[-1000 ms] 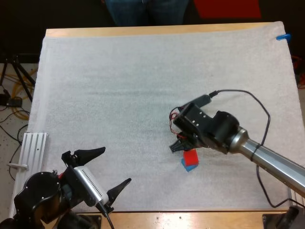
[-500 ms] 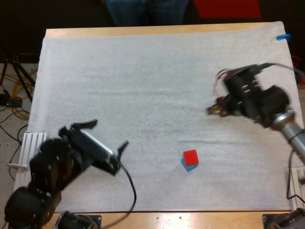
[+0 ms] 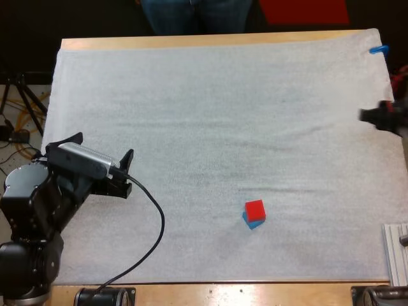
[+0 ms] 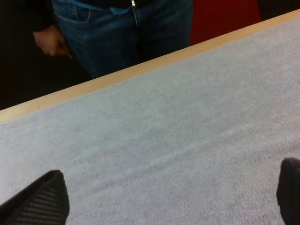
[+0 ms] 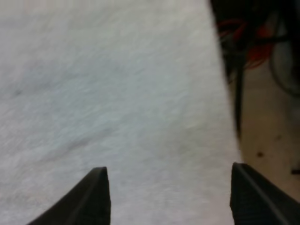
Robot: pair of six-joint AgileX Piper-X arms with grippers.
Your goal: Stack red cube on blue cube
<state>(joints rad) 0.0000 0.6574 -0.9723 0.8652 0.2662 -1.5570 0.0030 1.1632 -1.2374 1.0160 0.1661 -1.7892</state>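
Red cube (image 3: 255,209) atop blue cube (image 3: 255,224), well apart from left gripper (image 3: 104,145)

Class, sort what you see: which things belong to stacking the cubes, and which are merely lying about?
Belonging to the job: red cube, already on the blue cube; left tool and right tool, both open.
Lying about: white mat, wooden table, a person's legs and hand beyond its far edge.

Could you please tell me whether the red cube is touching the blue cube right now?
Touching. The high view shows the red cube resting directly on the blue cube, whose edge peeks out beneath it with no gap between them.
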